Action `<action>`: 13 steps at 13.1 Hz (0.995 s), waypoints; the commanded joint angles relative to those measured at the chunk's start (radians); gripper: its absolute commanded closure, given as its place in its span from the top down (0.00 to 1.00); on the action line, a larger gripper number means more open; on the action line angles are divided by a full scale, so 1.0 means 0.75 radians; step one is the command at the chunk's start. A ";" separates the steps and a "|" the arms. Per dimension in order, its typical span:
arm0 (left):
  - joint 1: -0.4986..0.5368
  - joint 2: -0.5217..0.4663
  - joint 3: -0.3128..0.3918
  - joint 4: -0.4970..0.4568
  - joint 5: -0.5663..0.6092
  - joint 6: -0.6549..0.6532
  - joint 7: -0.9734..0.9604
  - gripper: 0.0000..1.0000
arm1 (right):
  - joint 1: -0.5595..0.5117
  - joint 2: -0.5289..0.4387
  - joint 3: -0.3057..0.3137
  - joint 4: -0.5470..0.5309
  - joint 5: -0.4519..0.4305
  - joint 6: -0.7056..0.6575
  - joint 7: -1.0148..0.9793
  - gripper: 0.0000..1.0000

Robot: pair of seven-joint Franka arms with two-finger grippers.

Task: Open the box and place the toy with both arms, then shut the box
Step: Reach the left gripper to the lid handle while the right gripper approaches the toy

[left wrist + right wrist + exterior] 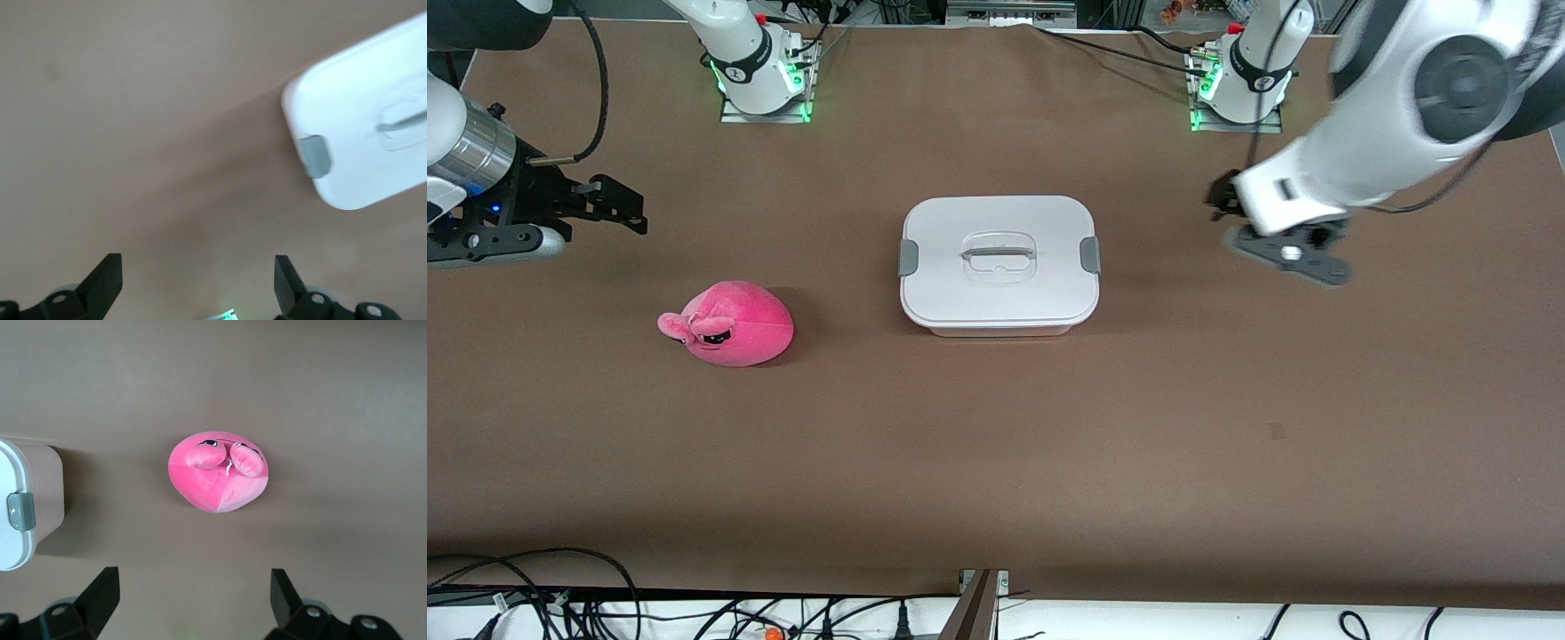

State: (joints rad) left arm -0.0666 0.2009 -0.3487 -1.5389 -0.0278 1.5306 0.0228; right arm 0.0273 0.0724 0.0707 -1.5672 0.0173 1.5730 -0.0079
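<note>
Currently, the left end effector [198, 287] is seen with its fingers spread wide, nothing between them; it is held over bare surface [996, 462] toward the left arm's end, apart from the box [1000, 265]. The right end effector [193, 603] is likewise spread and empty, held over the surface toward the right arm's end, with the toy [219, 471] below it and untouched. The box is found at the middle of the surface, its white lid [1000, 253] on and a grey clip [908, 258] at each short end. The toy lies toward the right arm's end, slightly nearer the front edge than the box, well apart from it. Both end effectors are cut off in the wrist views, only the fingertips [107, 280] being shown, and the left one is blurred in the front view.
</note>
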 commanded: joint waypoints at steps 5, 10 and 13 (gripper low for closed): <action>-0.109 0.167 -0.241 0.007 0.002 0.299 0.196 1.00 | -0.022 -0.013 0.020 -0.048 -0.003 0.030 -0.008 1.00; -0.244 0.345 -0.245 0.005 0.067 0.532 0.428 1.00 | -0.024 0.004 0.012 -0.329 -0.001 0.393 -0.004 1.00; -0.326 0.423 -0.249 0.007 0.196 0.632 0.430 1.00 | -0.024 0.106 0.010 -0.391 -0.001 0.525 -0.004 1.00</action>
State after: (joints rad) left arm -0.2793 0.4934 -0.5304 -1.5481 0.0753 1.9758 0.3212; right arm 0.0224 0.1245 0.0697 -1.8367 0.0174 1.9247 -0.0077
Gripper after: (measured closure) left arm 0.000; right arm 0.000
